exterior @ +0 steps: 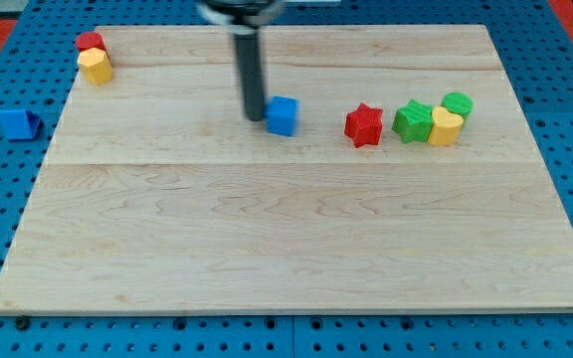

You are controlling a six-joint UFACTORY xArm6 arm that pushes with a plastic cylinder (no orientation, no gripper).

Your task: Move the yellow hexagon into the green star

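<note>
At counter 10 o'clock, yellow hexagon touches red block. My tip sits just left of blue cube. Green star at 2 o'clock, touching yellow block. No claw fitted.

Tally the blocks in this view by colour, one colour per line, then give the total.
Red: 2, a star and a block at the top left
Yellow: 2
Green: 2, a star and another
Blue: 2, one beside my tip, one off the board
Total: 8
</note>
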